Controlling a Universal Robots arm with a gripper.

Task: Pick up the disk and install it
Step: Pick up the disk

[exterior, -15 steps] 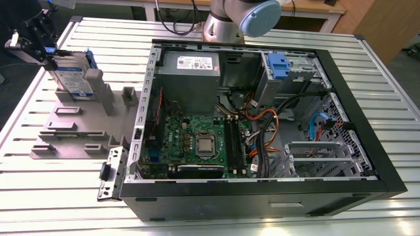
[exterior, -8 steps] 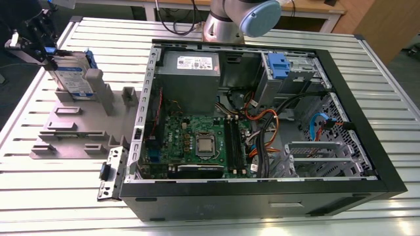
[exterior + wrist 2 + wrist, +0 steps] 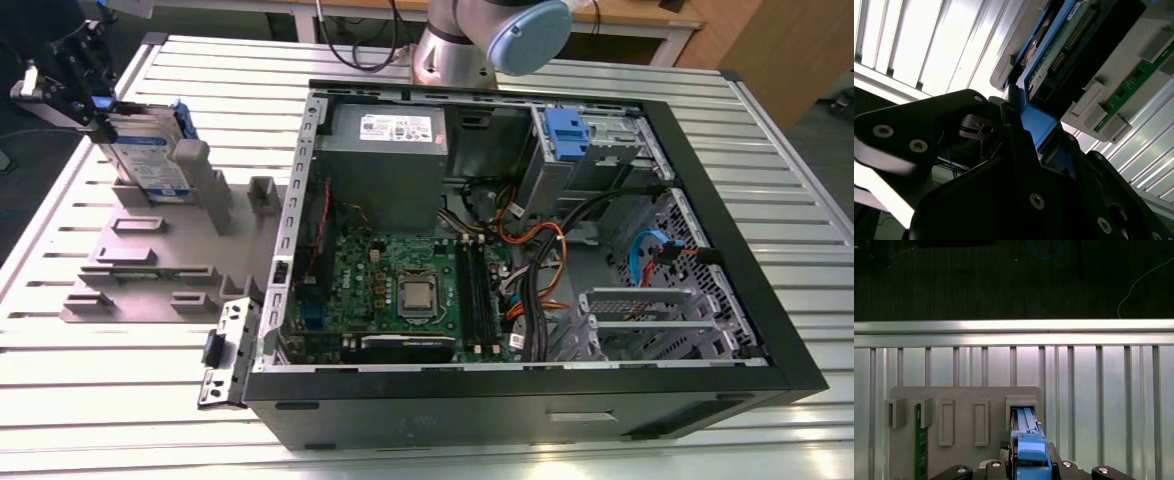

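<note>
Slatted metal table (image 3: 107, 400), open PC case (image 3: 534, 410) lying on it, grey holder (image 3: 134, 270) on the exterior view's left of the case. Disk (image 3: 144, 160) stands upright on edge in a holder slot, label side facing the exterior camera. Gripper (image 3: 94, 108) is at the disk's upper end.

In both wrist views the black fingers (image 3: 1004, 462) sit tight on either side of the blue bracket. The gripper looks pressed onto the disk's bracket edge, pinching it. Disk's lower end is down in the slot, so it doesn't look lifted out yet. A green RAM stick (image 3: 918, 440) sits in another holder slot, well apart from the fingers.

Step, as I judge it: pick-up, grasp made, extraction not done. Install not begun; drive cage (image 3: 607, 150) inside the case is well apart from the disk.

Next move calls for a straight pull along the slot, no tilt, or the bracket may bind on the slot walls. The grip is on plastic only, so slip is a risk.
</note>
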